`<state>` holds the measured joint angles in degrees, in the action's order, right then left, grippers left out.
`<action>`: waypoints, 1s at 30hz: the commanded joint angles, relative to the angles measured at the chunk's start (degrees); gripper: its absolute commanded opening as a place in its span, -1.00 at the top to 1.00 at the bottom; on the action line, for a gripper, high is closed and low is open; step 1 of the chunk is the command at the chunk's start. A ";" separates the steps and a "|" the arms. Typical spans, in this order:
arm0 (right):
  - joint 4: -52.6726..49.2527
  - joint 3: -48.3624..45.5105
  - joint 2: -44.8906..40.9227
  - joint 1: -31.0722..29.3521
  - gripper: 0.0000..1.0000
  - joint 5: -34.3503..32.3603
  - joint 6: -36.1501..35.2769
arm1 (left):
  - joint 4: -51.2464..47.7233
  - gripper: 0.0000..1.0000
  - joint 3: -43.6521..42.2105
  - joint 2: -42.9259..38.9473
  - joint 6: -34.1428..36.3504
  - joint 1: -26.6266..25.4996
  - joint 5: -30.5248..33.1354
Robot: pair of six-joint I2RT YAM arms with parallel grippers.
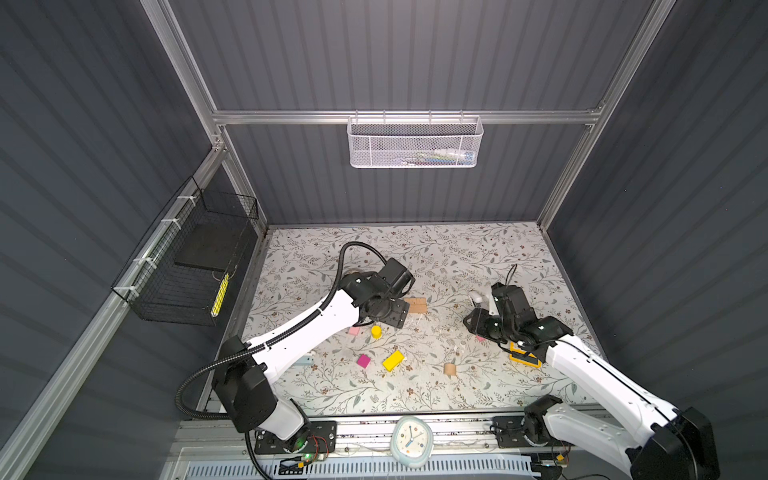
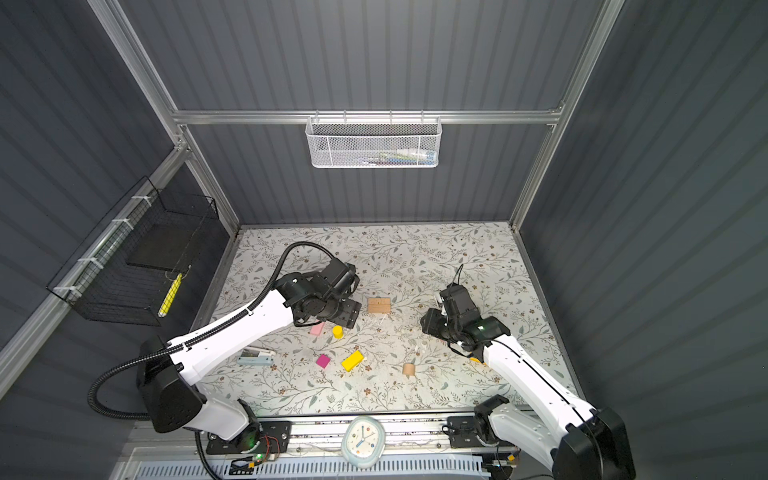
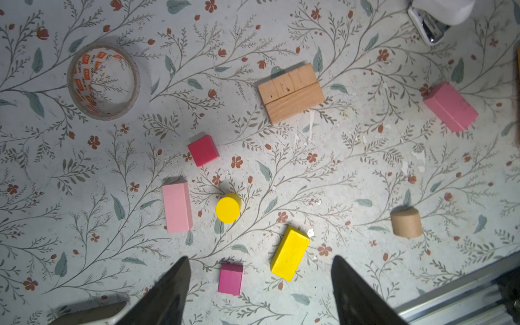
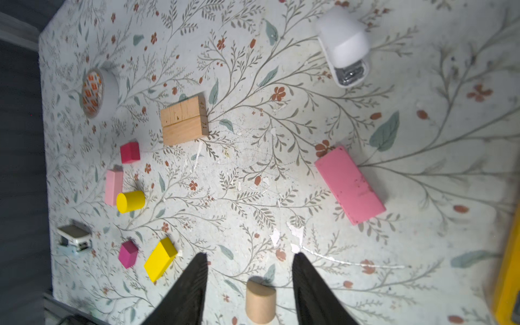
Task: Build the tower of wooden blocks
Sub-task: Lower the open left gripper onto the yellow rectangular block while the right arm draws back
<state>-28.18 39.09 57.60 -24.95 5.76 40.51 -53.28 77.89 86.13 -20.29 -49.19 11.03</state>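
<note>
No tower is in view; the wood blocks lie apart on the floral mat. Two tan bars lie side by side mid-mat. Nearer the front are a light pink bar, a yellow cylinder, a magenta cube, a yellow bar and a tan cylinder. A red cube and a darker pink bar show in the wrist views. My left gripper hangs open high above the magenta cube and yellow bar. My right gripper hangs open above the tan cylinder, holding nothing.
A tape roll lies at the back left under the left arm. A white stapler and a yellow calculator sit by the right arm. A pale blue stapler lies front left. A clock rests on the front rail.
</note>
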 commanded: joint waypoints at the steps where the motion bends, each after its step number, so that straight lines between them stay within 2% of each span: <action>1: -2.23 -1.29 -1.71 -0.19 -0.27 -1.41 0.22 | -3.16 -0.70 -2.80 -2.63 2.69 -1.77 -3.27; 5: -2.32 -1.87 -2.57 -0.13 -0.50 -1.63 0.37 | -4.39 -0.74 -5.39 -3.03 3.45 -5.21 -4.61; 9: -2.29 -2.24 -2.58 -0.15 -0.60 -1.60 0.36 | -6.25 -0.74 -7.80 -2.24 4.32 -8.52 -4.10; 15: -1.61 -3.02 -3.06 -0.18 -0.66 -1.58 0.71 | -5.17 -0.67 -11.24 -0.49 5.57 -11.69 -4.56; 30: -2.41 -4.20 -7.35 -0.12 -0.71 -2.59 1.65 | 8.39 -0.70 -17.14 7.14 11.58 -11.89 -6.22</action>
<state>-29.43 35.66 51.24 -24.95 4.40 41.58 -47.62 61.17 91.59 -11.25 -60.88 5.98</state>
